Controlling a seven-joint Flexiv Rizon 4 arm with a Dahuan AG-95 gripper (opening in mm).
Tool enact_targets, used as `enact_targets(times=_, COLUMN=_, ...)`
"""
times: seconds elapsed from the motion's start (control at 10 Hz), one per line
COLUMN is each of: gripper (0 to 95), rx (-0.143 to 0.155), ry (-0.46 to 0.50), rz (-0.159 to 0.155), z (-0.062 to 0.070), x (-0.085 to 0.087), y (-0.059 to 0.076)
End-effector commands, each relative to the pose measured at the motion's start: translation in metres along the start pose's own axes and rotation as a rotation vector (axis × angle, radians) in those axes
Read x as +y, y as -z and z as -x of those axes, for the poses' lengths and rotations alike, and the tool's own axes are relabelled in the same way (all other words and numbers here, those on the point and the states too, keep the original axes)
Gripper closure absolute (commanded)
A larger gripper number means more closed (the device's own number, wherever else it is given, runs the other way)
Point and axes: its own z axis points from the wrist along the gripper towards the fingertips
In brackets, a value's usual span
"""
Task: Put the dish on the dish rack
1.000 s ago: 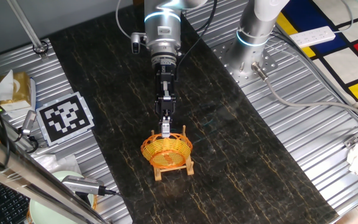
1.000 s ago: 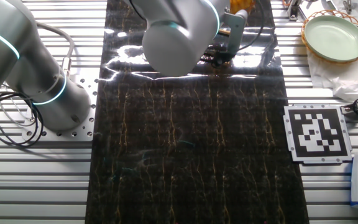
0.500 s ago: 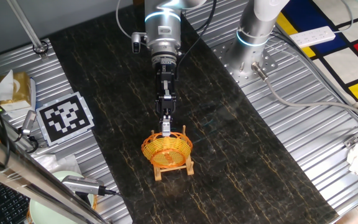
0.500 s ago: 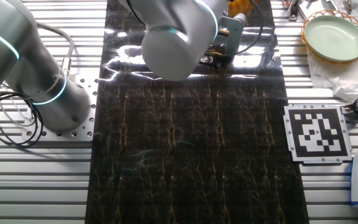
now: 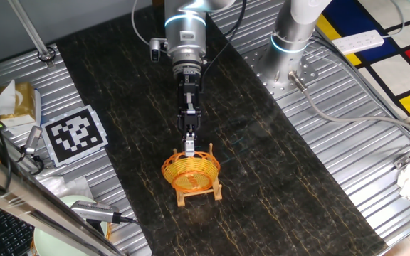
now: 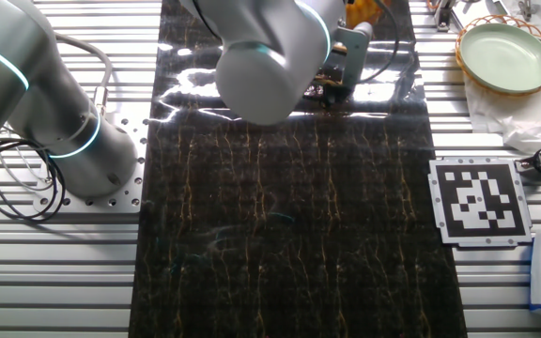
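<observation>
Dark marble-pattern mat runs down the ribbed metal table. Arm reaches along it, wrist nearly level. Marker card sits on the table beside the mat; pale green plate at the table edge. Orange woven dish sits on top of the wooden rack, tilted, near the mat's end. Gripper is right at the dish's far rim; fingers look nearly closed, can't tell if they pinch the rim.
</observation>
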Motion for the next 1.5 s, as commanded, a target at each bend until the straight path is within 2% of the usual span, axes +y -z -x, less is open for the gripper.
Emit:
enact_targets(times=0.1, gripper=95.0, rx=-0.001, ry=-0.001, rz=0.002, z=0.001, x=-0.001, y=0.0)
enact_targets(times=1.5, gripper=95.0, rx=0.0, ry=0.006, rz=0.005, z=0.004, x=-0.016, y=-0.003)
